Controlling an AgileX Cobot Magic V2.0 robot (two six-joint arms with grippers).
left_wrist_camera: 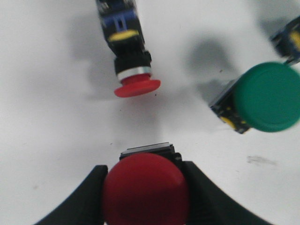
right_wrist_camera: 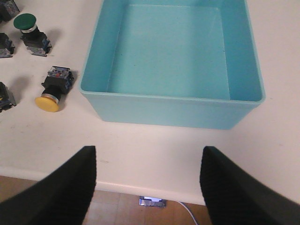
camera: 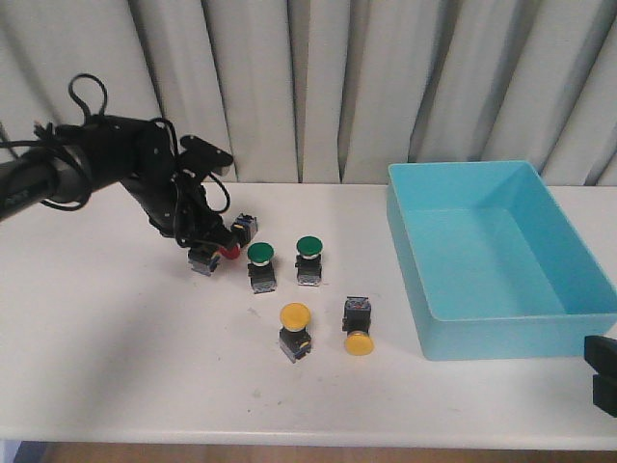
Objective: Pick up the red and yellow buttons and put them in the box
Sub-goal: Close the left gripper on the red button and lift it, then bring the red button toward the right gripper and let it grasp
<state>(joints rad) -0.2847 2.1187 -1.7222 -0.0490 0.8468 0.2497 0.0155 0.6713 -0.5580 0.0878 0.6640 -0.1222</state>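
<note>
My left gripper [camera: 204, 246] is shut on a red button [left_wrist_camera: 146, 190], its domed cap facing the wrist camera; the button's black body [camera: 203, 261] shows below the fingers, close to the table. A second red button [camera: 234, 241] lies on its side just beside it, also in the left wrist view [left_wrist_camera: 132, 70]. One yellow button [camera: 295, 330] stands upright and another [camera: 358, 328] lies on its side, also in the right wrist view [right_wrist_camera: 52, 90]. The light-blue box [camera: 501, 328] stands at the right and holds nothing. My right gripper [right_wrist_camera: 147, 185] is open over the table's front edge.
Two green-capped buttons [camera: 260, 264] [camera: 308, 258] stand between the red and yellow ones; one is close to my left gripper in the left wrist view [left_wrist_camera: 265, 97]. My right gripper [camera: 604, 374] sits at the front right corner, in front of the box [right_wrist_camera: 173, 110].
</note>
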